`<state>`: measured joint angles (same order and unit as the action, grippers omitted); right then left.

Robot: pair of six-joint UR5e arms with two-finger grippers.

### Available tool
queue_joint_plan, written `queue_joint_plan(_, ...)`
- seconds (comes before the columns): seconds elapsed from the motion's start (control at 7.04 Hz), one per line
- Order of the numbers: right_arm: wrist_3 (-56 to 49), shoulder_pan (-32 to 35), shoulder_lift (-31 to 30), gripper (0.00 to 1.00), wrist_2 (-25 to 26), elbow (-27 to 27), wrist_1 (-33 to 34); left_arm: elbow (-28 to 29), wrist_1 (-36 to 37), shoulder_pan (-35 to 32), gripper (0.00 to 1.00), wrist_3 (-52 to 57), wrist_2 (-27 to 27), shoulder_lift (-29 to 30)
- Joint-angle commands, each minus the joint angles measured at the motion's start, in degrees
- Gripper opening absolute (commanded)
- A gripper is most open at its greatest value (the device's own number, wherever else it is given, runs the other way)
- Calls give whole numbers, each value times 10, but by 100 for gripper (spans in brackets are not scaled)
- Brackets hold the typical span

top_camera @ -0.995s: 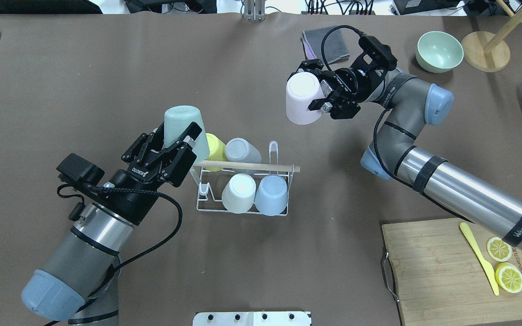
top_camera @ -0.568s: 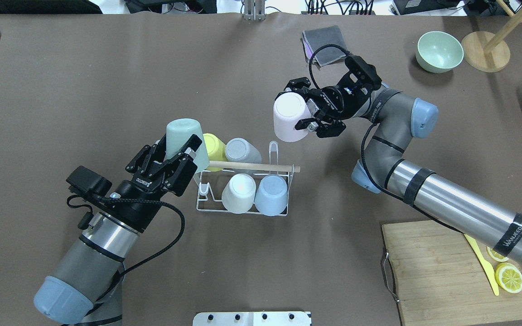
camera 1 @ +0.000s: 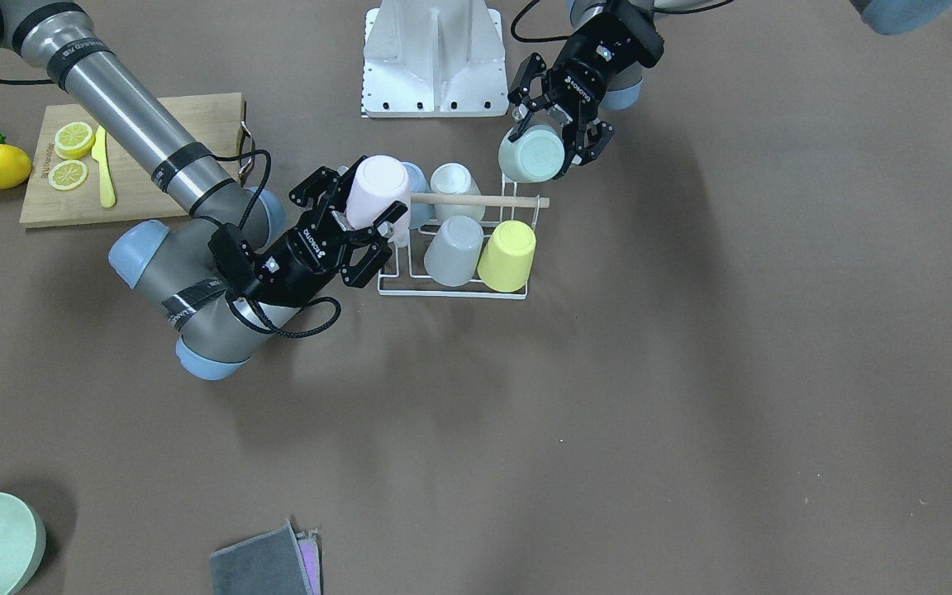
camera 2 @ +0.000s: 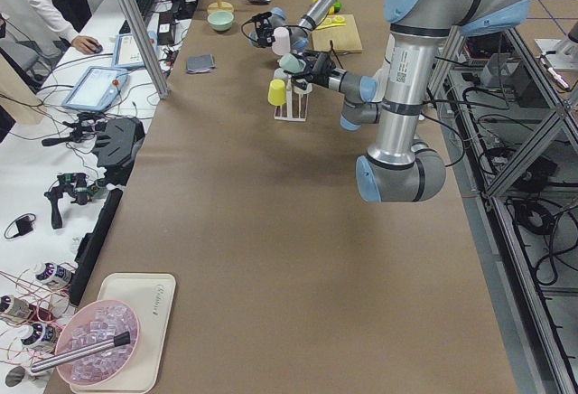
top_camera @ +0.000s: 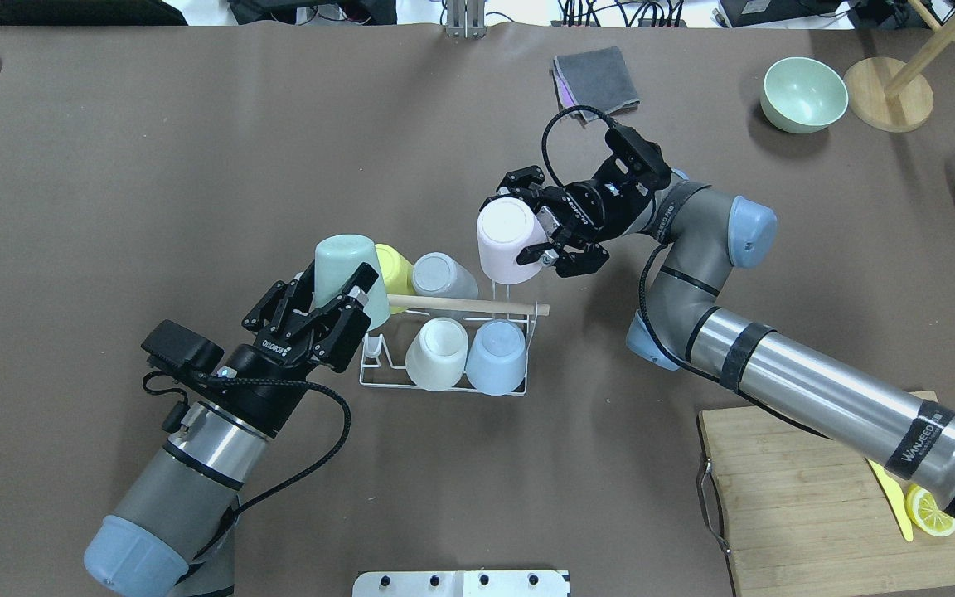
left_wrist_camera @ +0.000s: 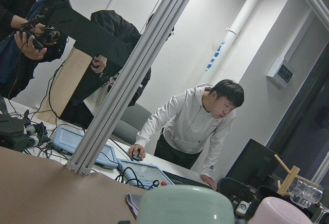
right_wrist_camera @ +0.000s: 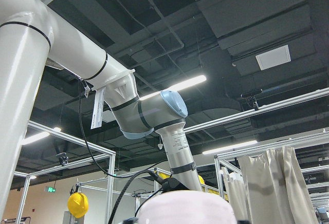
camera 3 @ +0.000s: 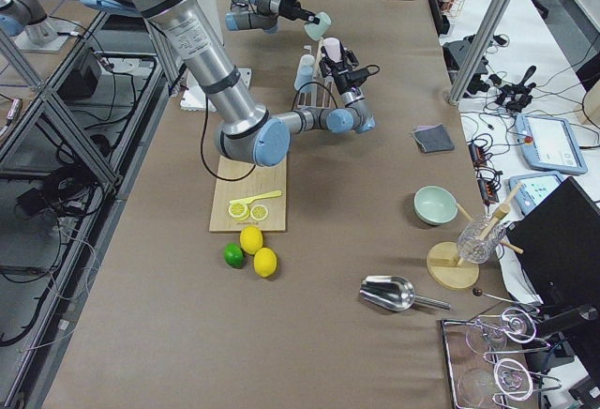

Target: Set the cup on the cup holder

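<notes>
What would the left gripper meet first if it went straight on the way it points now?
Probably nothing near. The left gripper, holding a green cup, points across the table above the rack. In its wrist view the pink cup sits right of that line; depth is unclear.

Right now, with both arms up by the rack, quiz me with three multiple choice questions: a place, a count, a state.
1. Where is the pink cup? A) hung on the rack B) in the right gripper C) in the left gripper
2. How many cups sit on the rack? A) two B) four C) six
3. The left gripper is: A) open, empty B) shut on the yellow cup C) shut on the green cup

1 B: that gripper clasps its sides.
2 B: yellow cup, grey cup, cream cup, blue cup.
3 C: it grips the upturned cup.
</notes>
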<state>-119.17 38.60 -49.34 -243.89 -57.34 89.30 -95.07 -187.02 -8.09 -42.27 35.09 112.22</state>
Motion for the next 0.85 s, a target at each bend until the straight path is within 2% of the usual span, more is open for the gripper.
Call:
queue_joint_plan(0.0, -18, -2, 3, 27, 3, 6, -1, 11, 0, 4, 38, 0, 0, 11)
queue_joint_plan(0.28, -21, -3, 3, 29, 3, 10, 0, 28, -2, 4, 38, -1, -12, 17)
queue_joint_plan(0.57, -19, -5, 5, 39, 2, 10, 0, 30, -13, 4, 39, 1, -12, 16)
queue_joint_plan(0.71, -12, -5, 8, 99, -3, 12, 1, 35, -15, 4, 39, 0, -12, 16)
